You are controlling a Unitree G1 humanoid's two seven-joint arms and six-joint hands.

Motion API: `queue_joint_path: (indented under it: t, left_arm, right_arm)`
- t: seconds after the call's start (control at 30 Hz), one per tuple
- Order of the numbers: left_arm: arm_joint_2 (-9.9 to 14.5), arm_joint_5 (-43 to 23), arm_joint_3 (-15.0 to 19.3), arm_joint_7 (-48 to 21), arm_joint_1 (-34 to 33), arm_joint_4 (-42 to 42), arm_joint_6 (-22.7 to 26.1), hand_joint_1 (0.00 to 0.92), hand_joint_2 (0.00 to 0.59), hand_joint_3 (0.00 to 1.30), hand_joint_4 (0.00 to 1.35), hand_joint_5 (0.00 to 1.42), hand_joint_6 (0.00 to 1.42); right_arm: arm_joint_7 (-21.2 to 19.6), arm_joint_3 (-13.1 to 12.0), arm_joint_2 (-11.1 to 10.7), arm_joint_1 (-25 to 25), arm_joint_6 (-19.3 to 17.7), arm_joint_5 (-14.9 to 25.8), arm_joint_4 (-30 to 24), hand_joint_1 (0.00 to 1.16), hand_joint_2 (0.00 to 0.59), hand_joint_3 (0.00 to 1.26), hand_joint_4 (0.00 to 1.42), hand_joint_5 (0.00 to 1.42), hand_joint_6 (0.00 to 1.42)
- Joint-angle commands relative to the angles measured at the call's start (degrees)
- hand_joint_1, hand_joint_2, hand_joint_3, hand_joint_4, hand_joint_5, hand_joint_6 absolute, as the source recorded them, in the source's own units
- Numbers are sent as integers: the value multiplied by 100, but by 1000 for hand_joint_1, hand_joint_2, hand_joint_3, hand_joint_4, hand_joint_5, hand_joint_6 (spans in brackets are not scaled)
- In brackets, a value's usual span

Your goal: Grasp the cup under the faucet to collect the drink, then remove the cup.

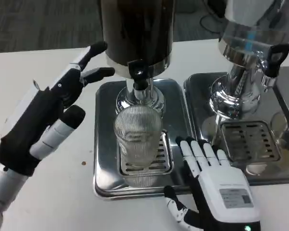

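Note:
A clear ribbed glass cup [137,134] stands upright on the drip grate [160,166] of a steel tray [105,144], right below the black faucet [139,73] of a dark drink dispenser [137,30]. My left hand [53,108] is raised at the left of the tray, fingers spread and reaching toward the faucet's side, holding nothing. My right hand [207,175] lies flat, fingers apart, on the tray's right edge just beside the cup, apart from it. No liquid is visible in the cup.
A second dispenser [250,38] with a clear tank and its own black tap [274,57] stands on another steel tray [245,139] at the right. White table surface [48,192] lies at the left and front.

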Motion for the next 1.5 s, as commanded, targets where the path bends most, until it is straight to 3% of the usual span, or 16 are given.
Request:
queue_joint_path:
  t: [0.03, 0.37, 0.67, 0.97, 1.33, 1.5]
  left_arm:
    - [-152, 77, -7, -193, -200, 155, 115, 0, 113, 95, 0, 182, 156]
    - [-418, 264, -94, -502, -615, 328, 316, 0, 112, 91, 0, 165, 157]
    - [-493, 439, -277, -694, -759, 414, 361, 0, 112, 122, 0, 188, 175]
    - [-421, 851, -365, -633, -633, 264, 31, 0, 119, 188, 3, 238, 220]
    - [-87, 2043, -336, 11, -488, 240, -591, 0, 124, 206, 15, 242, 230]
    - [4, 2397, -399, 323, -436, 132, -658, 0, 124, 211, 16, 240, 231]
  right_arm:
    - [-128, -15, 48, 23, 61, 21, 24, 394, 419, 4, 0, 0, 1]
    - [-163, 8, 83, 41, 107, 53, 26, 394, 419, 4, 0, 0, 7]
    - [-187, 15, 90, 89, 124, 91, 12, 393, 419, 14, 0, 0, 26]
    - [-182, -19, 71, 76, 118, 101, -4, 393, 419, 15, 0, 0, 43]
    - [-121, -70, 23, 57, 97, 142, -63, 393, 419, 15, 0, 0, 47]
    - [-69, -97, -38, 27, 87, 136, -101, 393, 419, 15, 0, 0, 48]
